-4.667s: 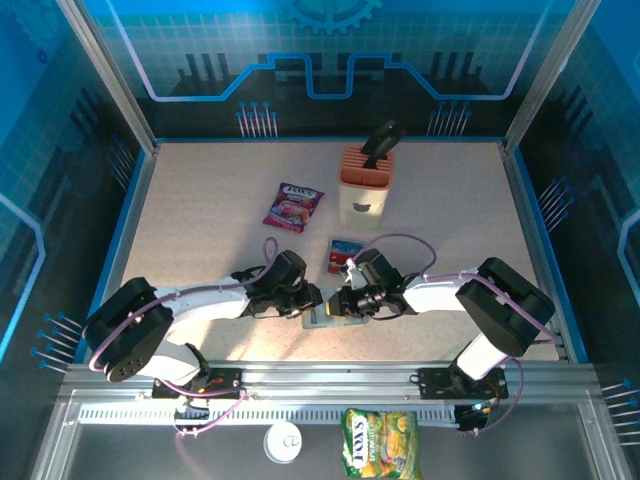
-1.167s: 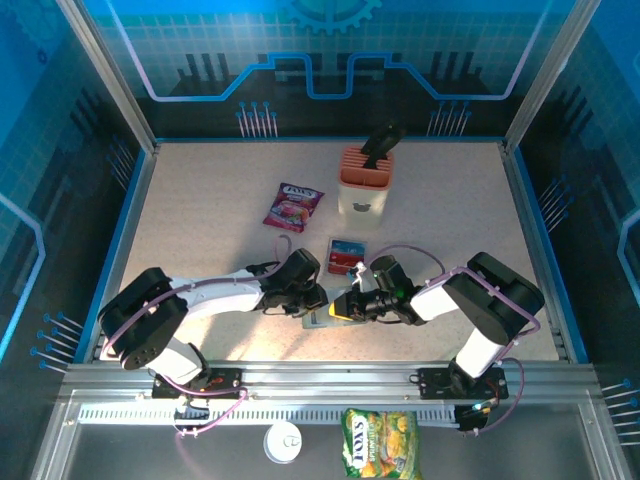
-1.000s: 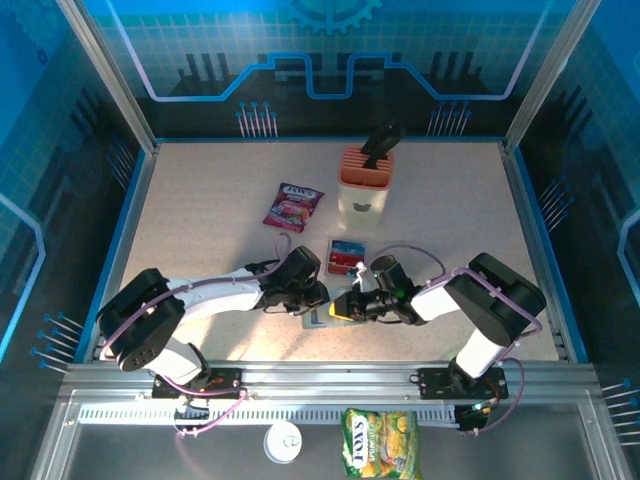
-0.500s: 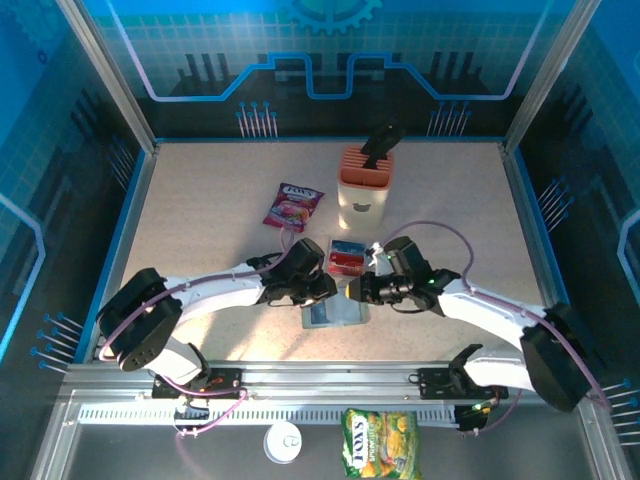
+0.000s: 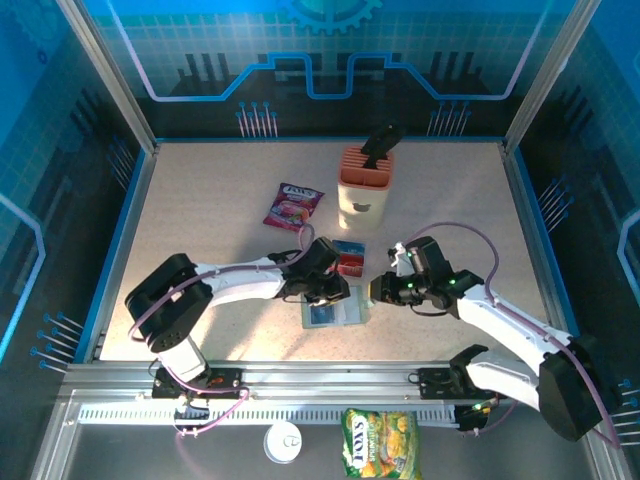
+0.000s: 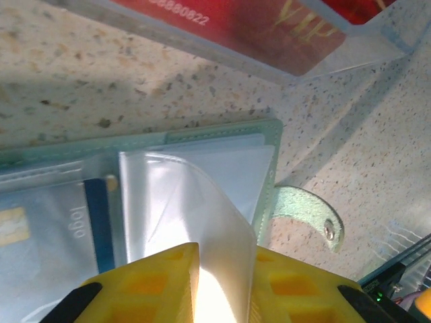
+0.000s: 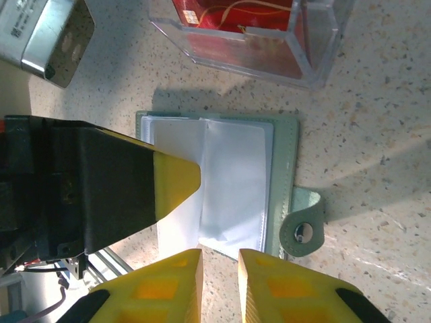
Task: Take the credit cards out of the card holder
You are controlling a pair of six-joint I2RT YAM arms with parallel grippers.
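On the red card [image 6: 236,27], gold "VIP"; digits perhaps "8880822".

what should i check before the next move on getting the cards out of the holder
1. Card holder lies open and flat: ok.
2. Left gripper pinches a clear sleeve of the holder: ok.
3. Blue-striped card is out of the holder: not ok, it sits inside a sleeve.
4. Right gripper is free to pull a card: ok, jaws a little apart with nothing between them, raised just off the holder's right edge.
5. Clear box with red cards stands apart from the holder: ok.
6. The other sleeves hold no more cards: cannot tell.
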